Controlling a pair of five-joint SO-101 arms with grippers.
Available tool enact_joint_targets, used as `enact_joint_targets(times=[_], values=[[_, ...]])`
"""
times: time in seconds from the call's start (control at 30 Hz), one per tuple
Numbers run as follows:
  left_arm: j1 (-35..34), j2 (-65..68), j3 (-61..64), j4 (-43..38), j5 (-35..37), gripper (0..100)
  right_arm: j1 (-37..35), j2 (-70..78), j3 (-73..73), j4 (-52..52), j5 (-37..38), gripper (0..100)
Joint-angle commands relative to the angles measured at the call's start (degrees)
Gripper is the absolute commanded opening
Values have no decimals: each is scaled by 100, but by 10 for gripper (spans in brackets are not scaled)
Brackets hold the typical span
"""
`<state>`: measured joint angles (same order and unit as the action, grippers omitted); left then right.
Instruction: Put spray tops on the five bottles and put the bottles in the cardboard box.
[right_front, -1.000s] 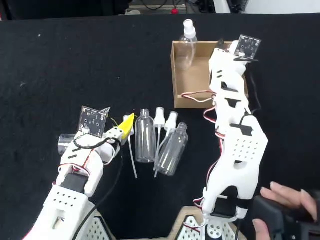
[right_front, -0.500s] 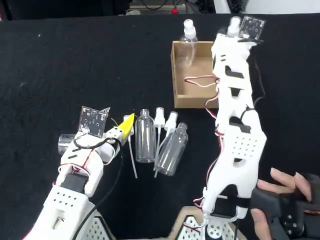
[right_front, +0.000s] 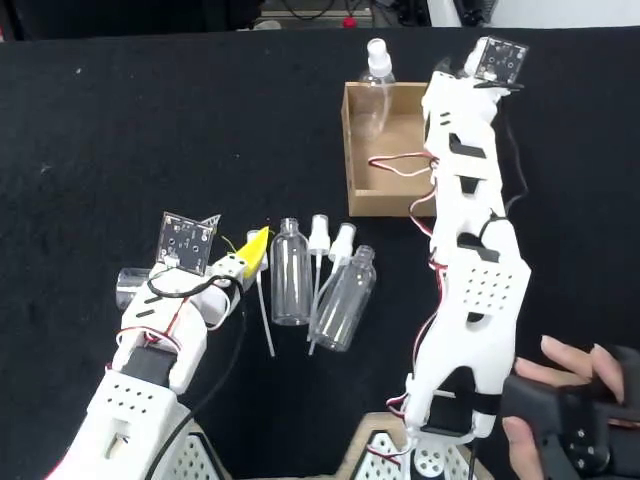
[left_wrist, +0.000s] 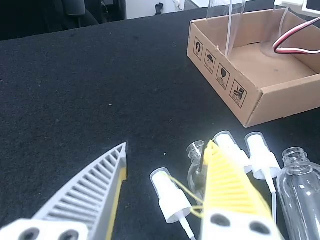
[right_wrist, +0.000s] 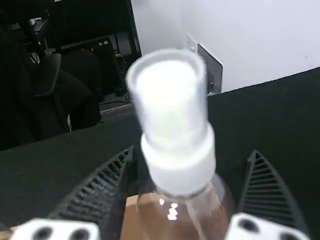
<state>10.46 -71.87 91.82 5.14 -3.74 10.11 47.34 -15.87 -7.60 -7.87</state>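
My right gripper (right_wrist: 193, 151) is open, its fingers standing either side of a clear bottle with a white spray top (right_wrist: 172, 125) that stands at the far right corner of the cardboard box (right_front: 365, 190). Another capped bottle (right_front: 377, 75) stands in the box's far left corner. My left gripper (left_wrist: 166, 145) is open just above a loose spray top (left_wrist: 170, 197). Two uncapped bottles (right_front: 291, 275) (right_front: 347, 300) lie beside it, with two more spray tops (right_front: 320, 235) (right_front: 343, 240) at their far ends.
A further clear bottle (right_front: 130, 287) lies on the black cloth, partly hidden behind the left arm (right_front: 165, 340). The right arm (right_front: 470, 200) stretches along the box's right side. Open cloth lies to the left of the box.
The right arm has stretched farther toward the box's far right corner, and the capped bottle's top came into sight there. The left arm has kept still.
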Motion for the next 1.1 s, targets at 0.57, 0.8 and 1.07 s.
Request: enact_joint_targets(times=[0.57, 0.8, 1.07], values=[[84, -62, -40, -141, -44, 238, 44, -690, -189, 571, -290, 319], [84, -62, -40, -141, -44, 238, 35, -936, -101, 598, -299, 319], [84, -62, -40, -141, -44, 238, 18, -1675, 708, 651, -273, 319]])
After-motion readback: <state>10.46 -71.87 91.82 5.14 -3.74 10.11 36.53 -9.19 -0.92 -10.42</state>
